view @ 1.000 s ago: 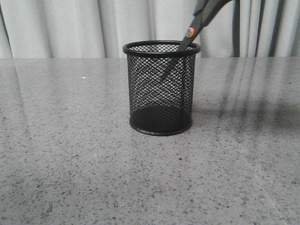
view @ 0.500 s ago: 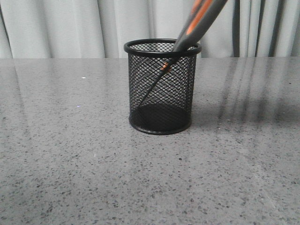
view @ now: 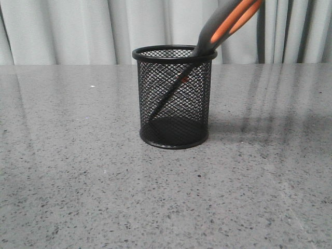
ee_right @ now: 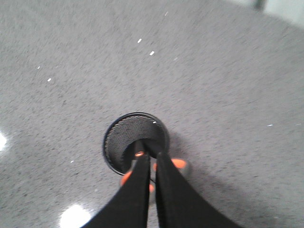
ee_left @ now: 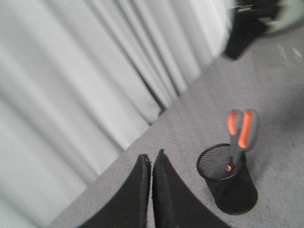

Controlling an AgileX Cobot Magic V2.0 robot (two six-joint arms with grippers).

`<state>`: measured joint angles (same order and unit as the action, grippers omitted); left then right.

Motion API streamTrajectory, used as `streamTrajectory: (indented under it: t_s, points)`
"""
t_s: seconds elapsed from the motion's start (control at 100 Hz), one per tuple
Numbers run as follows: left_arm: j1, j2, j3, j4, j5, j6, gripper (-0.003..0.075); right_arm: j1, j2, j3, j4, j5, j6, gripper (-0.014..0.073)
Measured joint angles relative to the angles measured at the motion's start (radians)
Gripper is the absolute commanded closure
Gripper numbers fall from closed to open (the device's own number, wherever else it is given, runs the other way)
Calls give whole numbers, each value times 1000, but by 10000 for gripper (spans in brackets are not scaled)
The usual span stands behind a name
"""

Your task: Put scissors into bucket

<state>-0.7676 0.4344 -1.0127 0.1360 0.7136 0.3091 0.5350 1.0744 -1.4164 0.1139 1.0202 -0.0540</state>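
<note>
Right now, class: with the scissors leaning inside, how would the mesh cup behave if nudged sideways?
The mesh cup is open wire, so probably light and easy to slide. The scissors lean on its rim with the handles well above it, so it may be top-heavy and tip toward them.

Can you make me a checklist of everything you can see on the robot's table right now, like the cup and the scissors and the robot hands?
Surface: grey speckled table, shiny with light glare.
Bucket: black mesh bucket stands upright near the middle.
Scissors: scissors sit blades-down inside the bucket, tilted, leaning on the rim; orange-lined handles stick out above.
Clutter: nothing seen.
Left end effector: left end effector is away from the bucket, fingers together, holding nothing.
Right end effector: right end effector is above the bucket, over the scissor handles, fingers nearly together; whether it grips the handles cannot be told.
Cables: nothing seen.
Surroundings: pale pleated curtain behind the table.
</note>
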Motion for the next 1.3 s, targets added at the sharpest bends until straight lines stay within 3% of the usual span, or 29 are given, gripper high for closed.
streamTrajectory:
  t_s: [0.14,0.36,0.52,0.8,1.3]
  points:
    - [0,-173,197,134,-82,-225,740,0,-220,260,-76,-203,0,643]
    - [0,-371,490,206,-199,-411,740,0,-554,748,-249,-556,0,644]
    - [0,-436,619,213,-268,-470,740,0,-708,961,-324,-709,0,644]
    - [0,-441,687,168,-285,-479,740,0,-793,1033,-344,-824,0,645]
    - [0,-441,687,156,-291,-480,740,0,-793,1035,-346,-831,0,645]
